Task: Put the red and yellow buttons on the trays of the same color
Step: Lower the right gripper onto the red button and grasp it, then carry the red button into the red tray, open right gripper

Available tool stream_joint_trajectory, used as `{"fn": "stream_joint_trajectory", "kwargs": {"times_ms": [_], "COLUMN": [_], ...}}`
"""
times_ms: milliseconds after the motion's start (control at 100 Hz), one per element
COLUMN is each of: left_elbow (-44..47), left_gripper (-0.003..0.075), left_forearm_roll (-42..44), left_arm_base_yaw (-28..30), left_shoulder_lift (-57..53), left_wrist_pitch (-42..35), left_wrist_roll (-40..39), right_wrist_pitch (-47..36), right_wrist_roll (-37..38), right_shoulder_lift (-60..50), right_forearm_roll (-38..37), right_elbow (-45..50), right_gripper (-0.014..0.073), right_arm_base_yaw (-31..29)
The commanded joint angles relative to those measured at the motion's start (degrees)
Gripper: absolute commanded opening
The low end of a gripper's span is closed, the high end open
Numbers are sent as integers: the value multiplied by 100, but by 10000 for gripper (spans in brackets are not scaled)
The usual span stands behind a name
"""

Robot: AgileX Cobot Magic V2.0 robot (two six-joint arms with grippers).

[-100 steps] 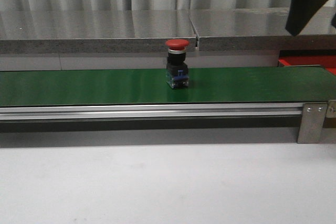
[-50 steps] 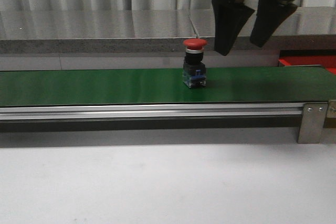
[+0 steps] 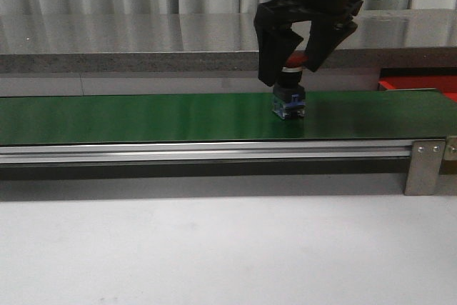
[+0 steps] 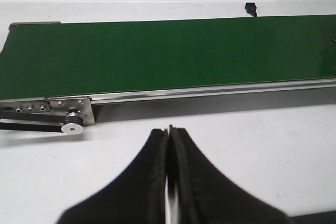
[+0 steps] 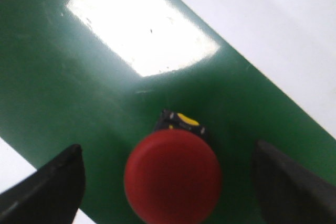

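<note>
Front cam: low, level, faces forward across green belt (image 3: 143,118). Left wrist cam: high, angled down at belt end, further off. Right wrist cam: close, straight down on belt. All share belt.

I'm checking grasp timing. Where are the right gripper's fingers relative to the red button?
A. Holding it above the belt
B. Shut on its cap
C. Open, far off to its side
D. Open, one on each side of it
D: the right gripper is open, its fingers flanking the red button, which stands on the green belt.
</note>
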Motion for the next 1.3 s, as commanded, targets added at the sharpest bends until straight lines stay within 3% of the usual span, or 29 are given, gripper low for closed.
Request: {"fn": "stream_joint_trajectory", "kwargs": {"times_ms": [0,100,200,460,1170,1290], "left_elbow": [-159,-159,-159,-159,-159,-159], "left_gripper": [-19,-19,-19,-19,-19,-19], "left_forearm_roll": [-50,-50,-50,-50,-50,-50], "left_arm_base_yaw": [-47,-47,-47,-47,-47,-47], "left_shoulder_lift": [30,30,30,30,30,30], "left_wrist_pitch": [-409,-409,-409,-409,-409,-409], "left_wrist_roll": [-13,-13,-13,-13,-13,-13], "right_wrist_pitch": [-261,-260,-303,-327,-713,-749], "right_wrist_roll": [-74,99,181,500,789,1210], "right_shoulder_lift": [-312,-312,-312,-535,-833,-740], "right_forearm_roll": [50,-36,-163,-173,-173,-173], "right_elbow": [-183,-183,-183,-172,-165,-165], "right_gripper": [519,351,271,268,268,268], "right_arm_base_yaw": [-21,-36,-36,-282,-2731,-3006]}}
